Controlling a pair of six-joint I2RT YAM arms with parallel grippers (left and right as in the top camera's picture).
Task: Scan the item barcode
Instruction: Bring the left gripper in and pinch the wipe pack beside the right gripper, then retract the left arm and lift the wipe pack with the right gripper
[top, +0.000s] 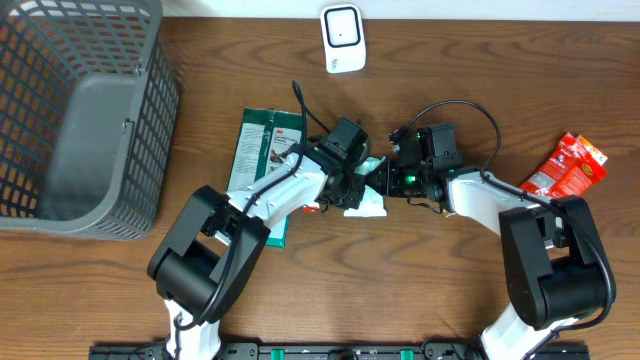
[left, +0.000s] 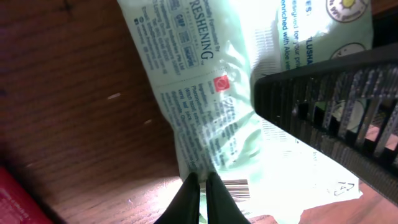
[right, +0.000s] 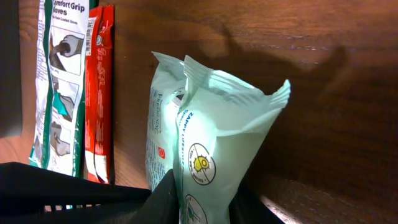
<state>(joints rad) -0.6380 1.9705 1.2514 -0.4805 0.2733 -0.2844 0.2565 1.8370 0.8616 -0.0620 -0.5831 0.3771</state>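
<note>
1. Looking around the bench (top: 480, 70), you have the basket (top: 150, 110) filling the far-left corner and the scanner (top: 343, 38) standing at the back edge, well apart from both arms.
2. You get open wood between the scanner and the grippers, and more between the right arm and the red packet (top: 567, 167) near the right edge.
3. The gloves pack (top: 260, 150) lies flat just beside the left arm, partly under it, so your room on that side is tight.
4. Your left gripper (left: 203, 180) is clenched, its fingers nearly touching, pinching a thin edge of the pack (top: 368, 203).
5. The barcode (left: 236, 188) sits on the pack just beside those fingertips, partly in the left wrist view.
6. Your right gripper (right: 202, 202) is narrowly parted, with a finger against each side of the pack, grasping it; the crimped end stands up past the fingers.
7. The pack spans between the two grippers at mid-bench, with both heads close together over it.
</note>
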